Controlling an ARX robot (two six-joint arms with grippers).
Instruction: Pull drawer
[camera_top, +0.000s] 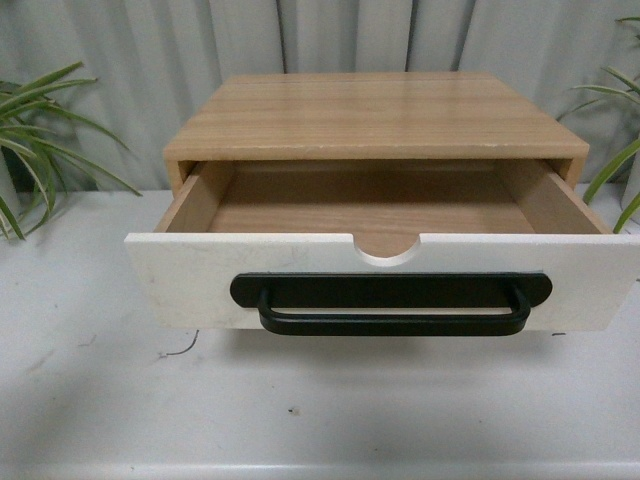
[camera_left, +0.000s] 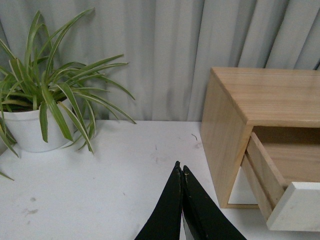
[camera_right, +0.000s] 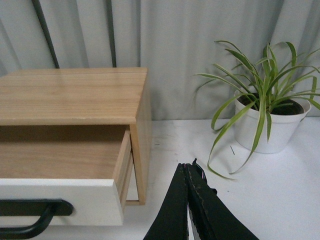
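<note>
The drawer (camera_top: 180, 280) stands pulled well out of its light wood cabinet (camera_top: 380, 110). Its white front carries a long black bar handle (camera_top: 392, 305) and a half-round notch (camera_top: 388, 250) in the upper edge; the light wood inside holds nothing. Neither arm shows in the front view. My left gripper (camera_left: 181, 170) is shut and holds nothing, above the white table to the left of the cabinet (camera_left: 260, 95), apart from the drawer (camera_left: 300, 205). My right gripper (camera_right: 189, 167) is shut and holds nothing, to the right of the cabinet (camera_right: 75, 95), apart from the drawer front (camera_right: 65, 200).
A white table (camera_top: 320, 400) carries the cabinet. A potted plant in a white pot (camera_left: 30, 127) stands at the far left, another (camera_right: 267, 127) at the far right. Grey curtain (camera_top: 150, 50) hangs behind.
</note>
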